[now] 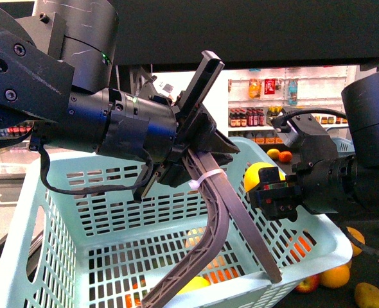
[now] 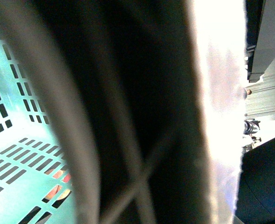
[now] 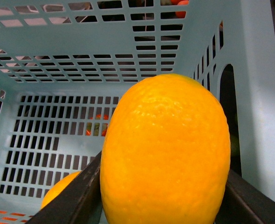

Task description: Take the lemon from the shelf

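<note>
My right gripper (image 1: 274, 194) is shut on the lemon (image 1: 260, 174), a bright yellow oval fruit held just above the far right rim of the pale mint basket (image 1: 61, 212). In the right wrist view the lemon (image 3: 165, 149) fills the space between the two dark fingers (image 3: 72, 200), with the basket's inside below it. My left gripper (image 1: 199, 154) is shut on the grey basket handle (image 1: 218, 218) and holds the basket up. The left wrist view shows mostly the blurred handle (image 2: 128, 116) and some basket mesh (image 2: 16, 154). The black shelf tray (image 1: 372, 273) shows at the lower right.
Another yellow fruit (image 1: 193, 283) lies on the basket floor. Oranges (image 1: 336, 276), an apple (image 1: 308, 282) and a dull yellow fruit (image 1: 369, 295) rest on the shelf tray beyond the basket. White store shelving with bottles (image 1: 286, 96) stands far behind.
</note>
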Controlling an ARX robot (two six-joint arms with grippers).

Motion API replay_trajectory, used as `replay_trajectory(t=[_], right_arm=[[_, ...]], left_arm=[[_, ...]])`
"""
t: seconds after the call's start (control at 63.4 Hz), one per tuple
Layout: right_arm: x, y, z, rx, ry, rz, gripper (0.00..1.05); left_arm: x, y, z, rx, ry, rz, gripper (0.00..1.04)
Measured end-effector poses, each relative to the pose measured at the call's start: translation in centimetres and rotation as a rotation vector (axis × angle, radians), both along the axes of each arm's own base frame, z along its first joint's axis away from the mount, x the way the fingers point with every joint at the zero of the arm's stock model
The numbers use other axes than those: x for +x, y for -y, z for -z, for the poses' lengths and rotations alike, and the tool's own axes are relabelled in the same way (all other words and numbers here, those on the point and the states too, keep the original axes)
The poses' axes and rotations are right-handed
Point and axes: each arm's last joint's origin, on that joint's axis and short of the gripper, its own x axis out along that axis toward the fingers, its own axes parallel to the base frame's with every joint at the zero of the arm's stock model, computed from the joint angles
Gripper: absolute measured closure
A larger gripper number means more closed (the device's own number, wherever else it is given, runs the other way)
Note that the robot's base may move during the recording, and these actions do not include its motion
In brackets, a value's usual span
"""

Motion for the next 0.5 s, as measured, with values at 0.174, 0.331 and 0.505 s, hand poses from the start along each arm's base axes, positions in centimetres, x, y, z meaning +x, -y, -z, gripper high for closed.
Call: replay_trajectory(t=[0.174,0.331,0.505], right_arm=[[-0.1,0.2,-0.6,-0.002,0.021,0.019,0.19],[-1.1,1.6,-3.2,-0.022,0.103,0.096,0.07],[-5.9,4.0,-7.4,-0.092,0.268,0.263,0.07]], left_arm=[[0.0,0.0,0.0,0.0,0.0,0.0,0.93],[0.0,0.0,0.1,-0.002,-0.006,-0.002,0.93],[0.0,0.0,0.1,0.001,-0.003,-0.004,0.93]])
